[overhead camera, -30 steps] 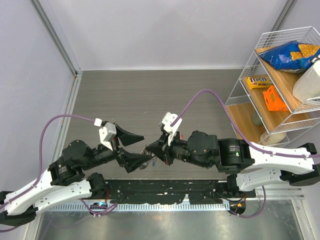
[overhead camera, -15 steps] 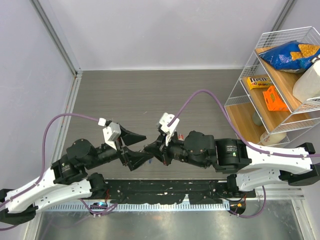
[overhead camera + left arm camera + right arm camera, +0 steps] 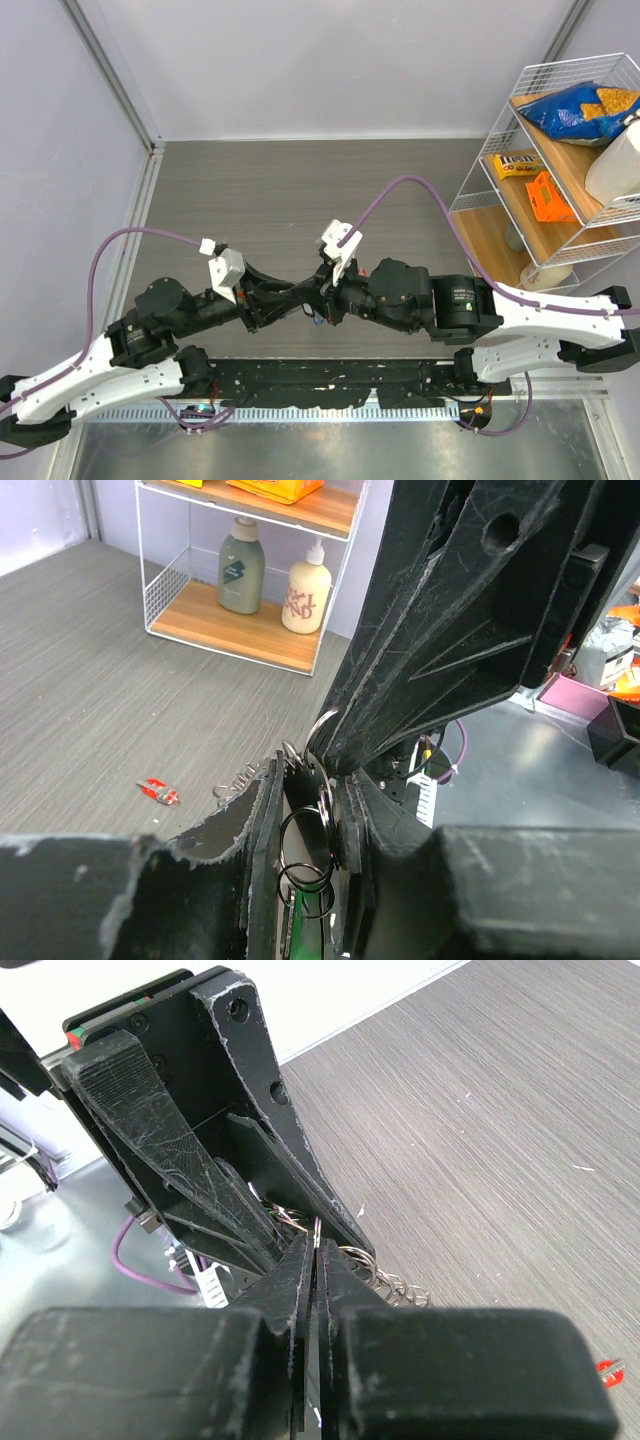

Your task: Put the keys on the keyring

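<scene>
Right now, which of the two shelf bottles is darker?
The grey-green bottle, left of the pair in the left wrist view; the cream bottle beside it is paler.

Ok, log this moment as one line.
stage: claws tip to tip mid-air | right claw: shut on keyring | left claw: shut on keyring | red key: on table

- My left gripper [image 3: 308,805] and my right gripper [image 3: 312,1260]: matte black, with edges scuffed pale grey.
- Keyring [image 3: 317,1232] at my right fingertips: bright silver wire, with silver coiled links just beyond them.
- Key [image 3: 158,792] to the left of my left gripper: red head.
- Table [image 3: 90,680] beneath both grippers: grey, with a fine streaked wood-grain pattern.
- Cables [image 3: 400,188] behind my wrists: purple.
- Shelf rack [image 3: 160,575] far ahead of my left gripper: white wire over light wood boards.
- Two bottles on the shelf rack: one olive-grey [image 3: 241,575], one cream [image 3: 304,592].
</scene>
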